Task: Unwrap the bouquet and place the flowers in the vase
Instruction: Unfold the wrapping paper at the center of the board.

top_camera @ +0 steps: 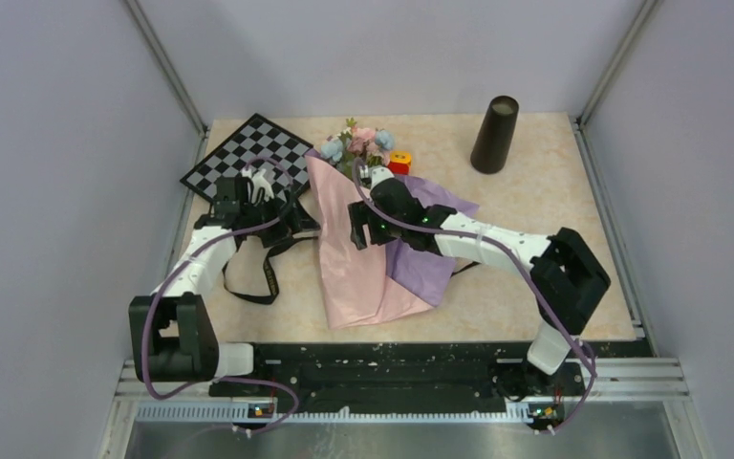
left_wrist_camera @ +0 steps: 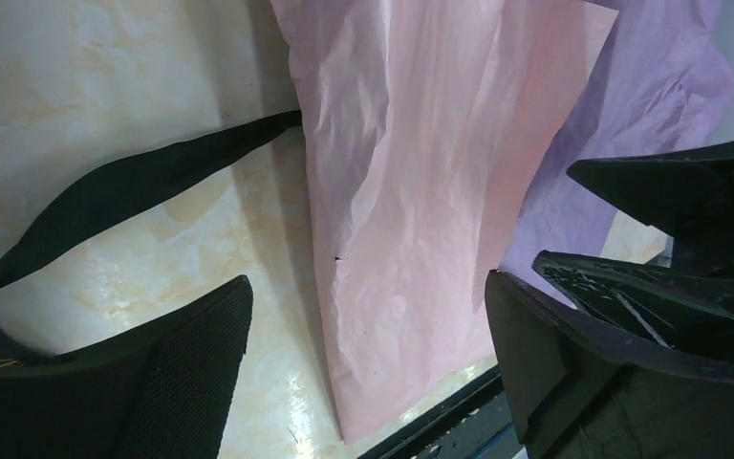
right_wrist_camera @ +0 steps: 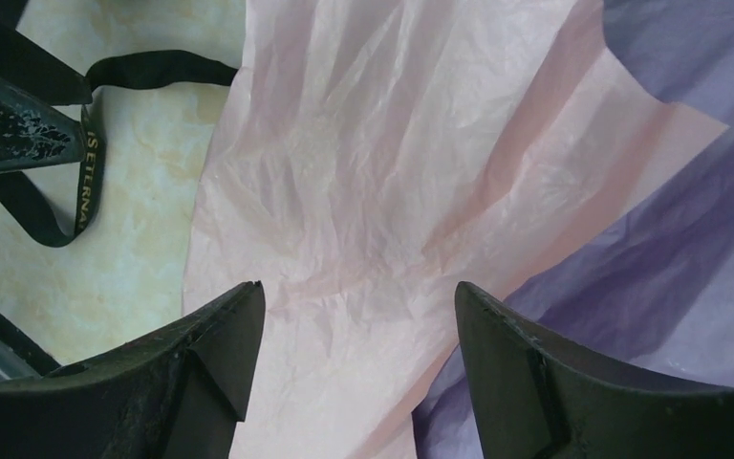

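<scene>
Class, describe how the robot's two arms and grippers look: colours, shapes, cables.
Both the left arm and right arm have white links with chunky black joint housings. A lilac cable loops along each. The left gripper and right gripper have black, wedge-shaped, textured fingers.

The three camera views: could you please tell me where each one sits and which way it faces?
Top external: above and behind the robot, looking down on the table, bouquet and vase; the left arm and right arm show.
Left wrist: on the left arm, looking down past the open left gripper at pink paper.
Right wrist: likewise, past the right gripper.
Shared: both wrist views show the black ribbon.
</scene>
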Controlling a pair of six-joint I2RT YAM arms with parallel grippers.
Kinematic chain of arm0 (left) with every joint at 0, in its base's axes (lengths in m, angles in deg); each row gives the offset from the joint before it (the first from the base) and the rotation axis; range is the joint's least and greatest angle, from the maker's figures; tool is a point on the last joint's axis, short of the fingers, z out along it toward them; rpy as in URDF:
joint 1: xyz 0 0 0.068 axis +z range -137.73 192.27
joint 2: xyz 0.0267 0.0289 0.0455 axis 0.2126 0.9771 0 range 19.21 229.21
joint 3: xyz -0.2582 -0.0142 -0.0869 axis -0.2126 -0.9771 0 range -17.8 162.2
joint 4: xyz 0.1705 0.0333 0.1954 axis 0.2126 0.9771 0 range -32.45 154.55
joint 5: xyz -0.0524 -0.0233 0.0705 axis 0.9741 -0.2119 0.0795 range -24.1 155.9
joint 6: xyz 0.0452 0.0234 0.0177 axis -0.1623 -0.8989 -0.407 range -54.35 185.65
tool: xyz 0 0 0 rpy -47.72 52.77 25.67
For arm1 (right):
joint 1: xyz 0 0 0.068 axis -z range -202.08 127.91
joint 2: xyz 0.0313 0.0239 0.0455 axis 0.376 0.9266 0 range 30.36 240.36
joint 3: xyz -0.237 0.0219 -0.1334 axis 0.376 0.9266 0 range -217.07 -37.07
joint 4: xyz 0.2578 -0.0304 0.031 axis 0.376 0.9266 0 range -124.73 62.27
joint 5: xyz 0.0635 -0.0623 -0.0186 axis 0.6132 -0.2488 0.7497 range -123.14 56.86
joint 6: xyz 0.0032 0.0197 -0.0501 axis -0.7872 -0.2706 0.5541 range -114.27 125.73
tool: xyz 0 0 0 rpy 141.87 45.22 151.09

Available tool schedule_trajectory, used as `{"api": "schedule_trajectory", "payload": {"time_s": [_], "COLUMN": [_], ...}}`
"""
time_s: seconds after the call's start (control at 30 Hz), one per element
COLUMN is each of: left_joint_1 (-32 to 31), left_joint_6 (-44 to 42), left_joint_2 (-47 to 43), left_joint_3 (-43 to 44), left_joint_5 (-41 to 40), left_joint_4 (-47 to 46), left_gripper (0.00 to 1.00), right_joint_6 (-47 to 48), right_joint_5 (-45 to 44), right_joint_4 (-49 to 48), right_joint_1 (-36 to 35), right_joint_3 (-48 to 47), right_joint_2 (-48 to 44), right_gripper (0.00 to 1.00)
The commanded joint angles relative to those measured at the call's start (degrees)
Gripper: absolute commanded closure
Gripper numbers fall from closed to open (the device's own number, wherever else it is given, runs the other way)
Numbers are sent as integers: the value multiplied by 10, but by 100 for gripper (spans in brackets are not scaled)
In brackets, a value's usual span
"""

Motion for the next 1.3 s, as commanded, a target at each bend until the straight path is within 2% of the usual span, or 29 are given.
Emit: {"api": "schedule_trajectory", "payload": {"time_s": [0.0, 0.3, 0.63, 0.97, 1.17, 1.27], "left_joint_1": [-22, -49, -81, -92, -92, -92], "left_joint_6": [55, 91, 129, 145, 146, 145], "left_joint_2": [19, 38, 73, 87, 96, 95], "left_joint_3": [-22, -36, -83, -109, -110, -110], "left_joint_5": [20, -41, -49, -54, -54, -55], "left_joint_4": [-73, -101, -165, -204, -215, -217], "left_gripper": [6, 15, 37, 69, 97, 100], "right_joint_6": [-10, -8, 6, 13, 16, 20], "right_joint_5": [64, 90, 96, 93, 93, 85], "right_joint_4": [-4, -14, -13, -16, -13, -11], "right_joint_1": [20, 45, 60, 77, 101, 114], "right_joint_3": [-34, -34, -21, 14, 36, 50], "right_joint_2": [31, 79, 92, 94, 93, 90], "right_gripper": [27, 42, 43, 43, 43, 43]}}
